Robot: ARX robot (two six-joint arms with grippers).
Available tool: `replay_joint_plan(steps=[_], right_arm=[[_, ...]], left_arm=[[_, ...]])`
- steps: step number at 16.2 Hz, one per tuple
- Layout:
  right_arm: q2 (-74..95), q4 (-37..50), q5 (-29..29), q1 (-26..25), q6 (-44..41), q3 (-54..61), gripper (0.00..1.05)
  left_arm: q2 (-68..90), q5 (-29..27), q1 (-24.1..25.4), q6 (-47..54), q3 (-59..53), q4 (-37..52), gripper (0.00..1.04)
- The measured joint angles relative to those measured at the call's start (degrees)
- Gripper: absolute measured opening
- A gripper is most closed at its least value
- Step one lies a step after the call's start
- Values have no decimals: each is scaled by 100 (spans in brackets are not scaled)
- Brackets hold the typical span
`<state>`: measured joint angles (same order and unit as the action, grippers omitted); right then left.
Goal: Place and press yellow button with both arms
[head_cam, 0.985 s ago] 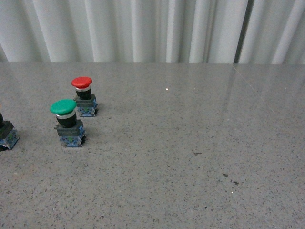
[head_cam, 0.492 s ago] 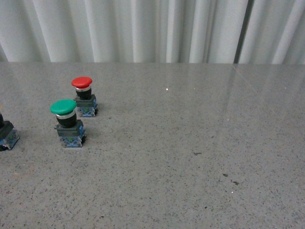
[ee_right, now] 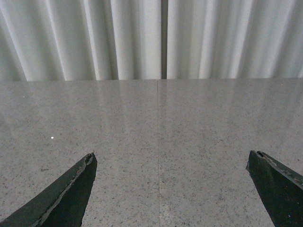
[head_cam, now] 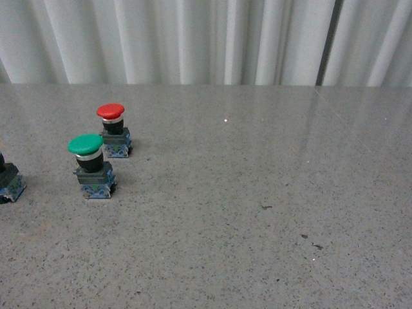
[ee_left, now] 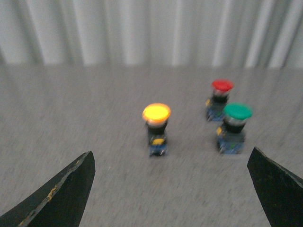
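The yellow button (ee_left: 156,128) stands upright on the grey table, with a yellow cap, a black barrel and a blue base. In the front view only its base (head_cam: 9,185) shows, cut off by the left edge. My left gripper (ee_left: 170,153) is open and empty, a short way before the button, which stands between the lines of the fingers (ee_left: 71,189). This view is blurred. My right gripper (ee_right: 171,155) is open and empty over bare table, with no button in its view. Neither arm shows in the front view.
A red-capped button (head_cam: 112,131) and a green-capped button (head_cam: 91,166) stand close together at the left of the grey table (head_cam: 257,212). Both show to the right of the yellow one in the left wrist view, red (ee_left: 221,97) and green (ee_left: 234,128). A white curtain (head_cam: 206,38) hangs behind.
In the front view the yellow button at the left edge has not moved. The red and green buttons have not moved.
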<state>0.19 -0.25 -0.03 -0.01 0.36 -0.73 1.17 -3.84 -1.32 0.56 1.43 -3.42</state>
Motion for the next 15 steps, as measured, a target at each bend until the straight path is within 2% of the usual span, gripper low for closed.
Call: replay_joint_plan(steps=[1, 2, 4, 8, 11, 15], right_arm=[[0, 4, -4, 0, -2, 0, 98], [2, 2, 0, 0, 0, 0, 98], [2, 0, 0, 0, 0, 0, 98], [2, 0, 0, 0, 0, 0, 98], [2, 0, 0, 0, 0, 0, 98], [2, 0, 0, 0, 0, 0, 98]], left_arm=[[726, -776, -81, 111, 199, 57, 98], [2385, -195, 704, 256, 866, 1825, 98], [4030, 345, 1005, 289, 1633, 2881, 98], [6220, 953, 1014, 243, 3021, 2778, 98], [7484, 907, 841, 240, 3646, 2592, 98], [8459, 796, 737, 291, 3670, 2629, 98]])
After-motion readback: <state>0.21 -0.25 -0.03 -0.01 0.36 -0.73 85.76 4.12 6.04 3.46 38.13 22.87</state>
